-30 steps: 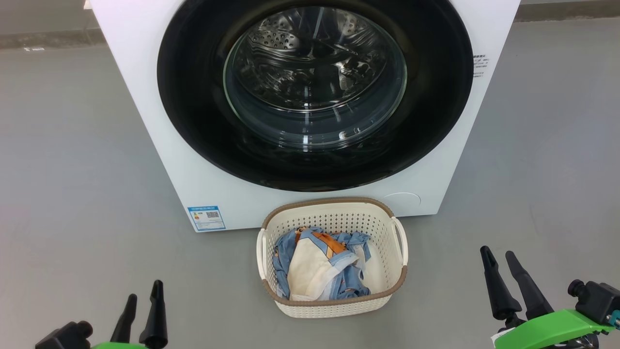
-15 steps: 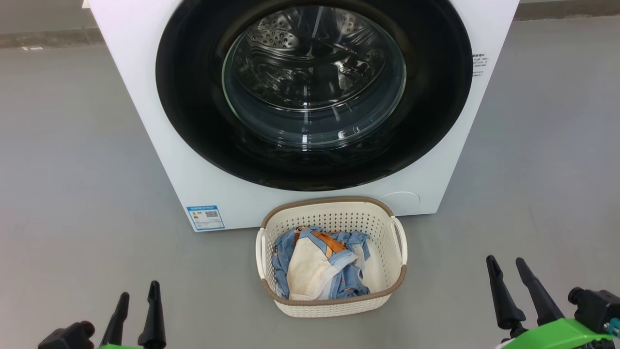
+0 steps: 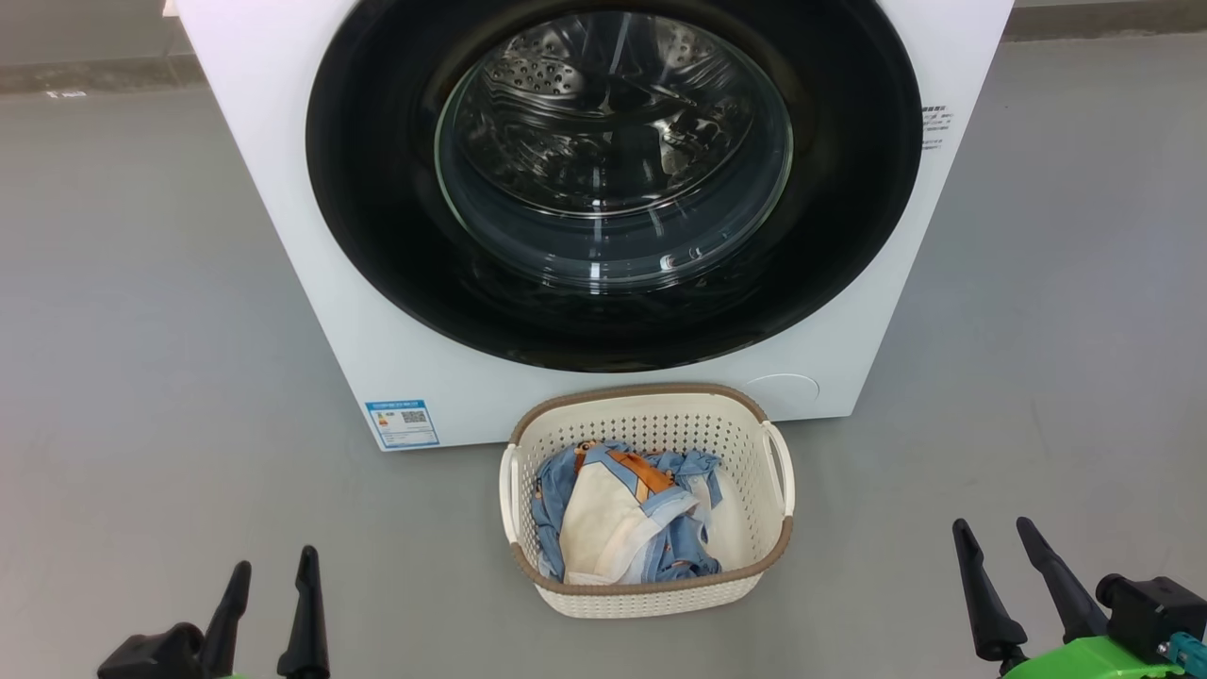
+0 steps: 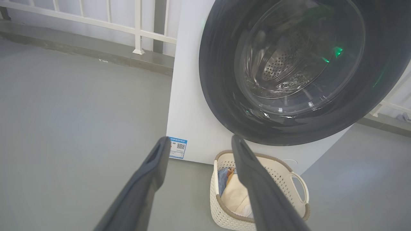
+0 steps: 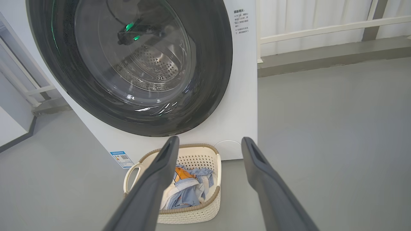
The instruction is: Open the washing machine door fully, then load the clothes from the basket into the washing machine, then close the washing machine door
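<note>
The left gripper [image 3: 274, 564] is hovering at the near left, fingers parted and gripping nothing; the right gripper [image 3: 992, 526] is hovering at the near right, fingers likewise spread.

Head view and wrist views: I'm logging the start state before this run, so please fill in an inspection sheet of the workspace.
Surface: grey floor, smooth.
Job's things: door shut on the washer; basket on the floor in front of it; clothes bundled inside the basket.
Clutter: nothing seen.
Hands: left hand open, empty; right hand open, empty; both apart from the basket.
Cables: nothing seen.
Surroundings: white railing behind the washer.
</note>
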Available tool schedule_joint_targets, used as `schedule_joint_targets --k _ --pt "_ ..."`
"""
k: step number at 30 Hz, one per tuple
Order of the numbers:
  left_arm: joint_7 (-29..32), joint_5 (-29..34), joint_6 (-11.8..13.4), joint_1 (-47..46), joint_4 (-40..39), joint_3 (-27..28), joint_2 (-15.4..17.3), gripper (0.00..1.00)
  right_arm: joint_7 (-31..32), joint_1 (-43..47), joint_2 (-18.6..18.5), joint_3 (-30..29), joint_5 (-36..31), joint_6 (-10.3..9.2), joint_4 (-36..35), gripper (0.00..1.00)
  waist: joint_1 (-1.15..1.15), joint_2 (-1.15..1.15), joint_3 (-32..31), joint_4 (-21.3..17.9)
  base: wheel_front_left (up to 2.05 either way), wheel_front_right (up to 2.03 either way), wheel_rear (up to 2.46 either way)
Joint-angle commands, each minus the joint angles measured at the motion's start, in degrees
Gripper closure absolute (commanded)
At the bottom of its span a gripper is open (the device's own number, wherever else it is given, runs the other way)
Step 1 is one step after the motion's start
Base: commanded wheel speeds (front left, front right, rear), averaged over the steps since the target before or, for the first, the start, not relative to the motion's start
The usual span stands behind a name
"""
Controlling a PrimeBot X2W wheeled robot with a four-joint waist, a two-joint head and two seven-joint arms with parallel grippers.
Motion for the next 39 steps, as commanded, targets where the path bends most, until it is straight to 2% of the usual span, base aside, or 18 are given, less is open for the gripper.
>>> schedule_joint_targets --k 1,11,39 --pt "-1.18 2.23 -0.12 -0.28 -1.66 1.66 1.43 0.00 -1.10 -0.04 -0.98 0.80 -2.34 0.08 -0.81 0.00 0.00 0.00 -0.05 0.01 0.00 0.00 0.00" --pt "-2.79 8.31 -0.15 0.40 -2.38 1.63 1.50 0.00 -2.69 0.14 -1.28 0.62 -8.88 0.09 0.29 0.00 0.00 0.00 -0.04 0.00 0.00 0.00 0.00" --pt "-2.79 8.16 -0.15 0.35 -3.22 3.37 0.82 0.00 -2.69 0.23 -0.94 0.51 -9.09 0.09 0.03 0.00 0.00 0.00 0.17 -0.17 0.00 0.00 0.00"
